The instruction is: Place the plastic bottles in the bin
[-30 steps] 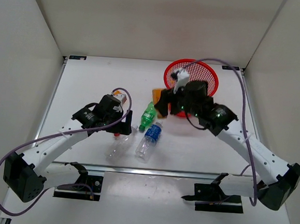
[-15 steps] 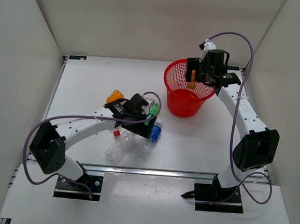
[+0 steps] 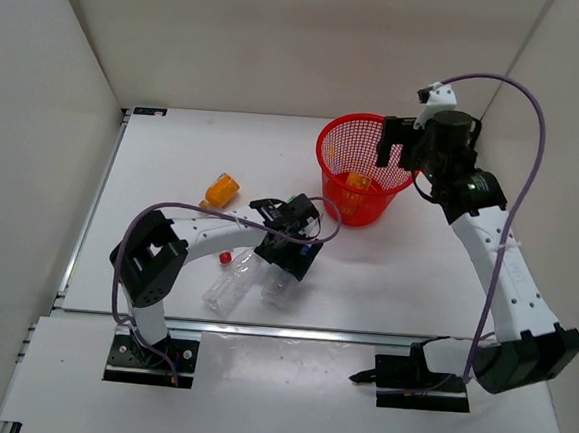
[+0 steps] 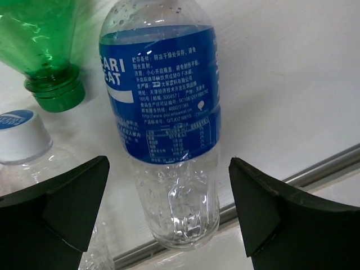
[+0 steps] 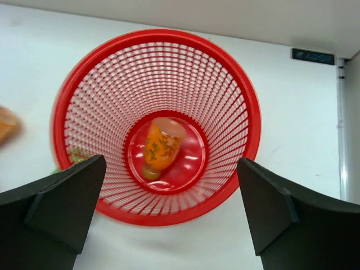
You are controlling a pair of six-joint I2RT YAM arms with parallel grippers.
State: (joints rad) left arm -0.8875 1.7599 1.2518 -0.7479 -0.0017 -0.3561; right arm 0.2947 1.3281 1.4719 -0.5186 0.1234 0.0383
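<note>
The plastic bottles are lying in two places: between the views, five are showing on the counter [image 3: 175, 147] and one is sitting in the bin [image 3: 360, 210]. Nearest your arm bases, by the counter's near edge, the clear bottle with the white cap [image 3: 227, 277] is lying on its side, cap pointing away from you. Just to its right, the blue-labelled bottle [image 4: 163, 107] is lying with its base toward the metal rail [image 4: 320, 166] at that edge. Your left hand [image 4: 167, 169] is hanging over this bottle with its fingers [image 4: 62, 208] spread wide, one on each side, and a gap is showing on both sides, so it is pinching nothing. In the left wrist view the clear bottle with the white cap [image 4: 19, 135] is lying just left of the blue-labelled one, and the green bottle [image 4: 34, 34] is lying just beyond that, its capped neck pointing toward the near edge. Further back and to the left, an orange bottle [image 3: 219, 188] is lying alone on the counter, well apart from the group. Farther still, on the right, the bin is standing upright, and the other orange bottle [image 5: 160, 147] is lying on its floor. Your right hand [image 5: 171, 162] is hanging above the bin, looking straight down into it, fingers spread and carrying nothing
</note>
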